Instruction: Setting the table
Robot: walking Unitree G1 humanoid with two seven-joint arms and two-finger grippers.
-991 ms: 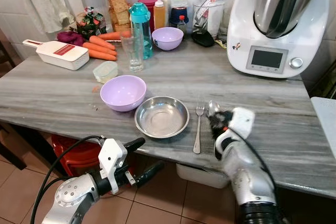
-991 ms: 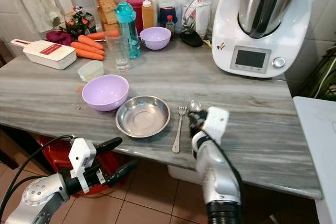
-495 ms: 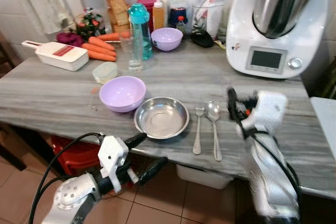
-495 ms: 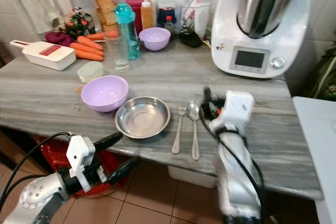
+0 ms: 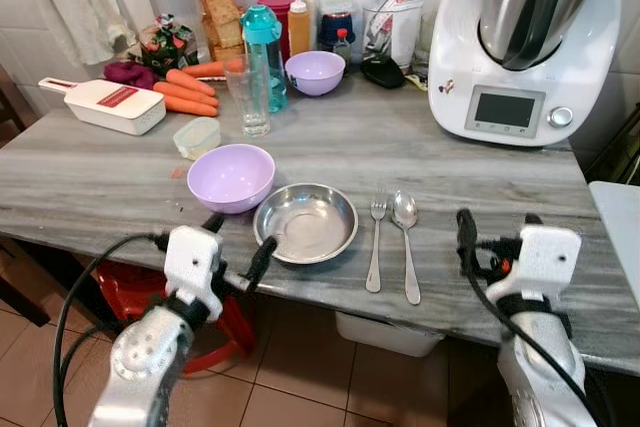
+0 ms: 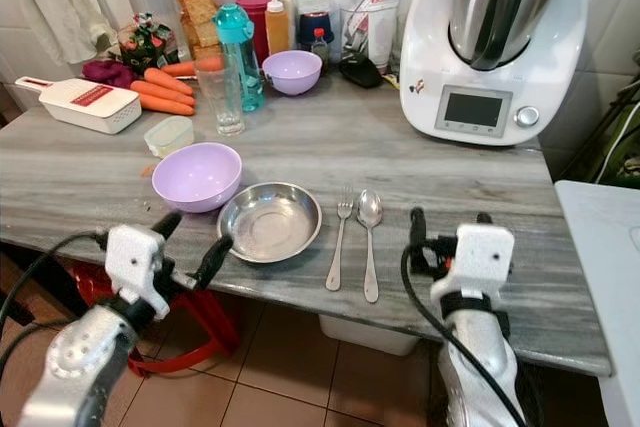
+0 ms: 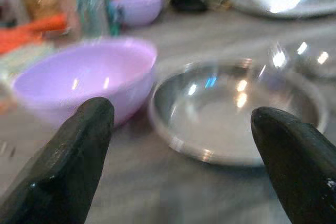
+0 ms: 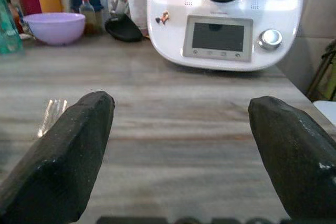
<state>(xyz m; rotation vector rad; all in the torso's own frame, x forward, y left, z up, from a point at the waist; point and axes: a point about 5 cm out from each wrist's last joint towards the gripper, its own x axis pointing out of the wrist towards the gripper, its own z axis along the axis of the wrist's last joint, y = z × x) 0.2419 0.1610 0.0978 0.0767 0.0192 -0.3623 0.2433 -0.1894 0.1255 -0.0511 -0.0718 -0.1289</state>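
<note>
Steel bowl (image 5: 306, 223): set near the counter's front edge, touching the lilac bowl (image 5: 232, 176); judged light, rigid, slippery, best gripped at the rim. Fork (image 5: 375, 243) and spoon (image 5: 406, 241) are laid just beside. Left gripper (image 5: 238, 244) is spread before the bowls; right gripper (image 5: 495, 237) is spread, empty.

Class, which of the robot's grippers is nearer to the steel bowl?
Left. The left gripper hovers at the table edge just in front of the steel bowl; the right gripper is off to its right, beyond the fork and spoon.
</note>
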